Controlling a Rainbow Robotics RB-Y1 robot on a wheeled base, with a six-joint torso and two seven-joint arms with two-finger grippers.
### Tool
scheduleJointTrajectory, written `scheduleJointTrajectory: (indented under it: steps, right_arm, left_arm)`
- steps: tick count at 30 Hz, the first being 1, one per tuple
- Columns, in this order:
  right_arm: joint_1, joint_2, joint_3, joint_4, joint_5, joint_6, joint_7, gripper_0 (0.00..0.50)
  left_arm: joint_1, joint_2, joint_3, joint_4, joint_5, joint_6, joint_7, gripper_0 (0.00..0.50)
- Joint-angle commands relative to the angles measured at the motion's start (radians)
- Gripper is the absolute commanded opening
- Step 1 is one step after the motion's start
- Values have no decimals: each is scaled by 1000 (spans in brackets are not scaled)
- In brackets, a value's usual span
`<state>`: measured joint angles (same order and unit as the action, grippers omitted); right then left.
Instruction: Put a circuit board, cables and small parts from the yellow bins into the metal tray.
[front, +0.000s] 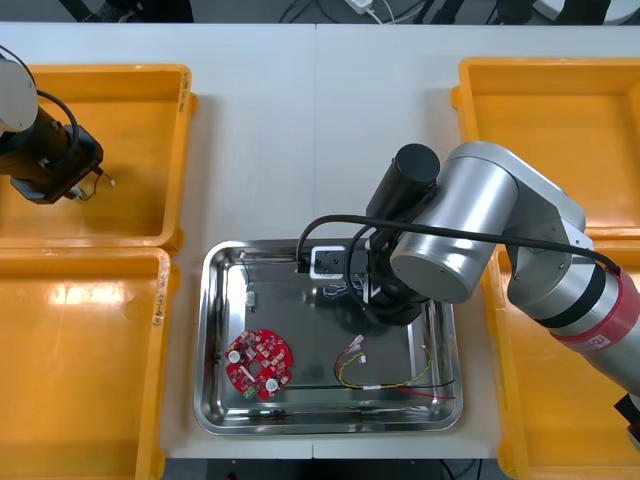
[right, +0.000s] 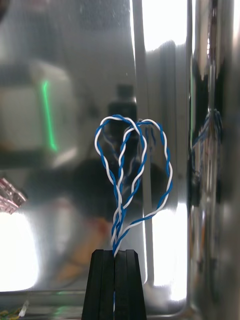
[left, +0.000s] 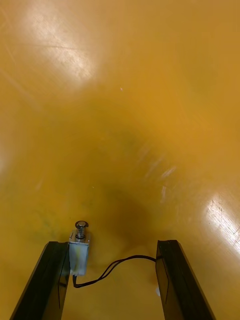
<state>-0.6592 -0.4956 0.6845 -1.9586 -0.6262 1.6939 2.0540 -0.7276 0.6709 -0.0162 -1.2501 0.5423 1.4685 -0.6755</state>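
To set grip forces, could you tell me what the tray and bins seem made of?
The tray looks like polished metal, perhaps steel: it mirrors the blue and white cable in the right end effector. The yellow bins look like glossy moulded plastic: soft highlights.

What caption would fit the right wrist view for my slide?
Right tool shut on the twisted blue and white cable over the shiny metal tray.

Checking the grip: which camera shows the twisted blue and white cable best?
The right wrist view: the twisted blue and white cable loops up from the shut right pincer. The front view shows a few strands beside the right arm's wrist, over the metal tray. The left wrist view faces a yellow bin, under the open left pincer.
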Motion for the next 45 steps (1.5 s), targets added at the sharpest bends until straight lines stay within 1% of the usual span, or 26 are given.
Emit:
scheduleJointTrajectory:
  steps: [1,8,14,21,28,29,30,31,32,33,34,36,43,45]
  right_arm:
    - [13,-1,40,-9,26,-43,26,0]
    - [16,-9,44,-9,26,-50,32,0]
    - [20,-11,44,-9,43,-50,34,0]
    - [23,-11,44,-9,68,-51,35,0]
    - [23,-12,44,-9,72,-50,35,0]
    - [23,-12,44,-9,72,-50,35,42]
    - [23,-12,44,-9,74,-50,35,145]
    - [23,-12,44,-9,76,-51,35,205]
    - [23,-12,44,-9,77,-51,35,309]
    - [20,-12,44,-9,79,-51,35,352]
    - [23,-12,44,-9,82,-50,35,377]
    - [20,-12,44,-11,86,-50,35,499]
    - [20,-12,7,-14,72,-42,34,500]
    - [20,-12,-25,-29,60,-14,34,500]
  left_arm:
    - [-41,81,-11,-26,53,24,-41,500]
    - [-41,108,-11,-35,74,35,-45,500]
    - [-33,114,-11,-35,70,50,-56,500]
    - [-9,96,-11,-34,68,7,-58,500]
    - [2,76,-11,-34,59,-11,-56,500]
    - [4,73,-11,-34,59,-13,-55,500]
    - [4,70,-11,-34,56,-14,-56,500]
    - [5,70,-11,-34,54,-14,-56,500]
    - [8,68,-11,-34,53,-16,-56,500]
    - [11,62,-11,-34,51,-20,-56,500]
    - [13,59,-11,-34,50,-22,-56,500]
    - [20,53,-11,-34,48,-30,-53,500]
    - [37,41,-11,-34,54,-39,-53,500]
    - [42,36,-11,-34,54,-39,-55,500]
